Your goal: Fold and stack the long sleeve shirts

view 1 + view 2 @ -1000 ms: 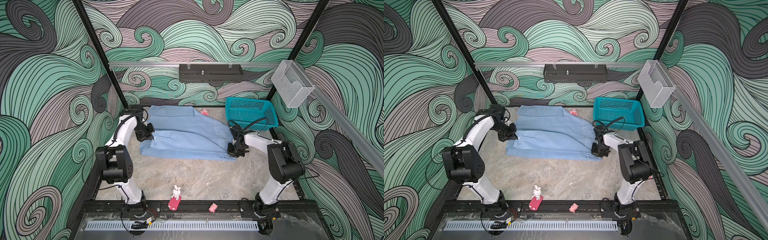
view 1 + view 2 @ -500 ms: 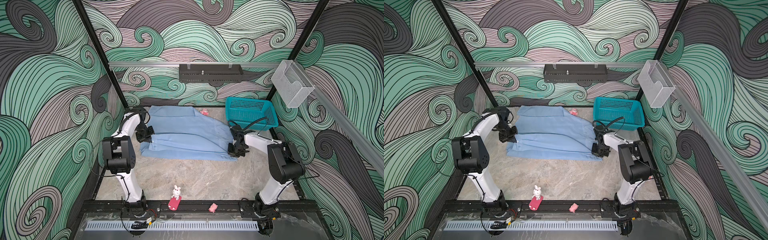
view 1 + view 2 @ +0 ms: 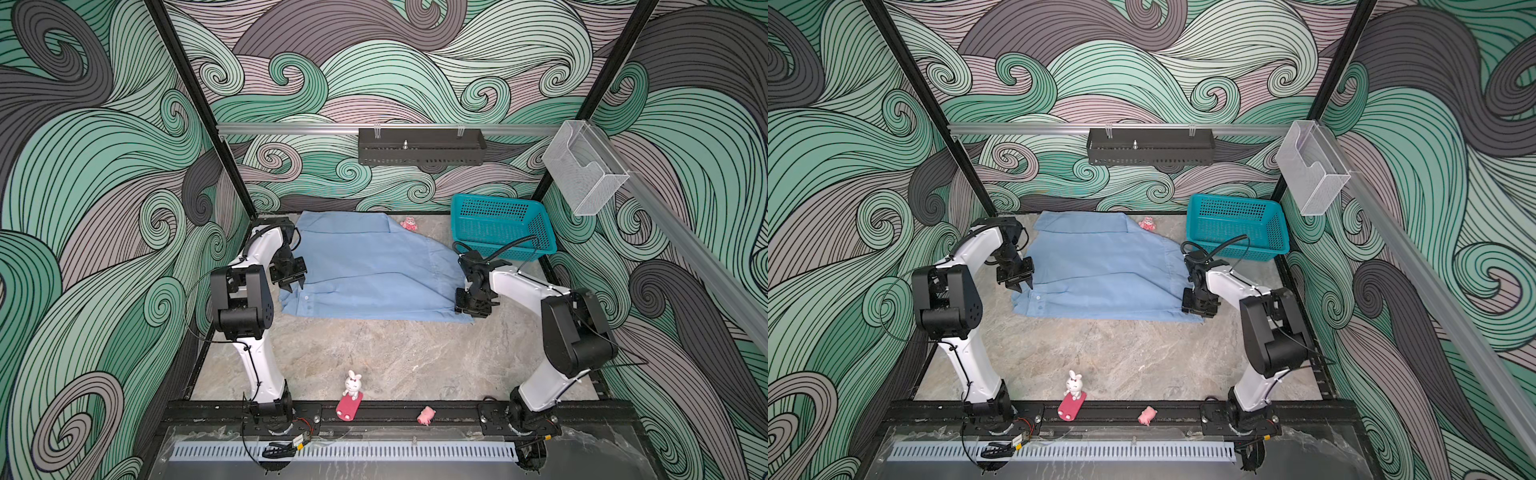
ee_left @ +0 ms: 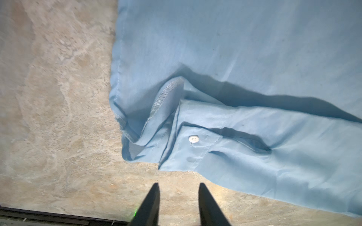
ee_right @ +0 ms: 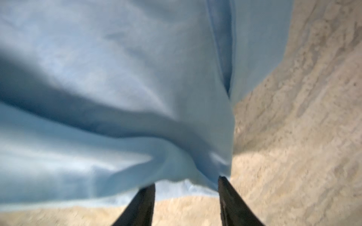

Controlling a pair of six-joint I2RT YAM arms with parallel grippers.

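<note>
The light blue long sleeve shirt (image 3: 374, 270) (image 3: 1100, 270) lies spread and partly folded at the back of the table in both top views. My left gripper (image 3: 293, 286) (image 3: 1021, 287) hovers at its left edge. In the left wrist view it (image 4: 178, 185) is open over bare table, with a buttoned cuff (image 4: 194, 139) just beyond the tips. My right gripper (image 3: 471, 309) (image 3: 1198, 311) is at the shirt's front right corner. In the right wrist view it (image 5: 186, 183) is open, with the blurred cloth edge (image 5: 176, 156) hanging just past the fingertips.
A teal basket (image 3: 500, 226) stands at the back right, close to the right arm. A small pink toy (image 3: 409, 223) lies behind the shirt. A white bunny on a red base (image 3: 352, 388) and a pink pig (image 3: 427, 414) sit at the front rail.
Both grippers have gone from shut on the shirt to open and have let the cloth go. The left gripper has drawn a little toward the front, off the shirt's edge.
</note>
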